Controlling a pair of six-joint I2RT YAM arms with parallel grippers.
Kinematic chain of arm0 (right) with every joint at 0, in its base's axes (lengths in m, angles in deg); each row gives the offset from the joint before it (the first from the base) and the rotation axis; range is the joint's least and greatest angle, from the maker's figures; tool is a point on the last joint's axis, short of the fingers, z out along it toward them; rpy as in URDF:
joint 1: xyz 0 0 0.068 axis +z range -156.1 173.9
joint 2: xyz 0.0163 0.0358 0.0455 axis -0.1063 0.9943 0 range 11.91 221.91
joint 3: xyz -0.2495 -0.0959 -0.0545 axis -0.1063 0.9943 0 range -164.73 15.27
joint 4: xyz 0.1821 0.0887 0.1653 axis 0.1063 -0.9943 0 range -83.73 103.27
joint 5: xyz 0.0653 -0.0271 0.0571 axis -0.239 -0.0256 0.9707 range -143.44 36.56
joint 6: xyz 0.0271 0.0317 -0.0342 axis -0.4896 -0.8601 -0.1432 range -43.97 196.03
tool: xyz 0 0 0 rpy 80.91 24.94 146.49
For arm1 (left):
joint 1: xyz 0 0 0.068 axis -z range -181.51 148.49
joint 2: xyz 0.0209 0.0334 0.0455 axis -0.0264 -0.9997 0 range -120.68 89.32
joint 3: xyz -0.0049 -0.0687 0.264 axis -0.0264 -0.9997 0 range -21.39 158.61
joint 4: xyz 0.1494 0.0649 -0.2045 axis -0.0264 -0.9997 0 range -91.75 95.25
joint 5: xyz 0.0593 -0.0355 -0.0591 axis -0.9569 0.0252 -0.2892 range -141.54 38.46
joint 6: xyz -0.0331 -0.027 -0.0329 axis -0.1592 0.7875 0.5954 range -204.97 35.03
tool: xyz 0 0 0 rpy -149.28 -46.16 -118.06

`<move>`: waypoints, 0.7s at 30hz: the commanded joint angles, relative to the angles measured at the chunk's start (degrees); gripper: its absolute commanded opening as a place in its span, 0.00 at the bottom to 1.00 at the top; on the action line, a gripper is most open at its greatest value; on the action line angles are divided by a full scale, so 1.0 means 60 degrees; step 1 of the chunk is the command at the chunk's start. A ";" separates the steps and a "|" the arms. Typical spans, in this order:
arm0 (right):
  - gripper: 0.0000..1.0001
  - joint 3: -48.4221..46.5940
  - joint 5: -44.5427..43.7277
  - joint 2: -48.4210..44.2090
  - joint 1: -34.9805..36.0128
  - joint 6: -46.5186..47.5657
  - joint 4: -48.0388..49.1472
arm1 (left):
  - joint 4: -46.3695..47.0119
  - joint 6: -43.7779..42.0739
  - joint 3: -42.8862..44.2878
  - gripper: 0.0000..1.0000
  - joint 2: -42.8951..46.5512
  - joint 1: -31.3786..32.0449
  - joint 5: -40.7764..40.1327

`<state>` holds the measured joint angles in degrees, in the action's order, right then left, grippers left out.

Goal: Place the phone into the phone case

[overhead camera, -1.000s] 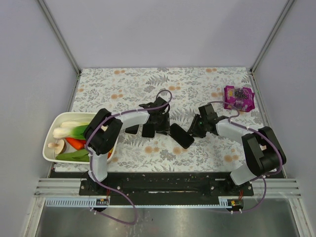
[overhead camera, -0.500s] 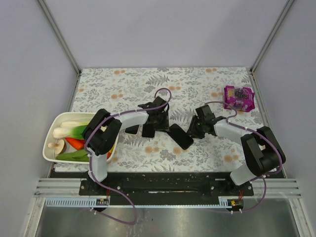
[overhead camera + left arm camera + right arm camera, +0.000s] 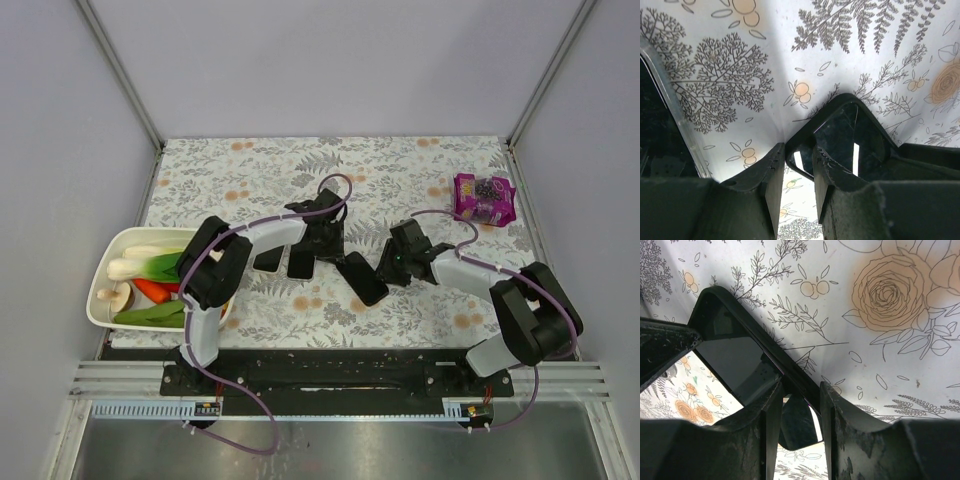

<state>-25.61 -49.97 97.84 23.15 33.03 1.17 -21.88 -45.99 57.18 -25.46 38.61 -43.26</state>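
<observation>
The phone [image 3: 365,277], a thin, stiff, glossy slab, is lying slantwise on the floral surface [image 3: 250,180], in the black phone case, just right of a clear-rimmed device. It is probably light but slippery, with glass worth sparing, so its long edges are offering the surest hold. The right pincer [image 3: 799,390] is pinching one long edge in a narrow gap. The left pincer [image 3: 799,150] is straddling a corner, nearly closed, though I cannot tell whether it is clamping.

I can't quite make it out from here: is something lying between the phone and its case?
Nothing visible lies between them. The phone sits in the black phone case, with no tablecloth showing between them. The left gripper is at the phone's corner.
</observation>
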 commanded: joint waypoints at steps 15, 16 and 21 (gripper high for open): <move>0.45 -0.0012 0.0713 -0.0201 0.0852 -0.0216 -0.0854 | 0.0509 -0.0418 -0.0319 0.33 0.1359 0.0096 -0.0704; 0.46 -0.0099 0.0697 -0.0172 0.0823 -0.0129 -0.0898 | 0.0523 -0.0403 -0.0509 0.33 0.1608 0.0081 -0.0763; 0.48 -0.0232 0.0741 -0.0084 0.0749 0.0136 -0.0987 | 0.0918 -0.0111 -0.2162 0.34 0.2737 0.0213 -0.0881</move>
<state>-25.37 -48.75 96.61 26.63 32.17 -1.63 -19.87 -47.60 49.86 -15.27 39.15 -46.30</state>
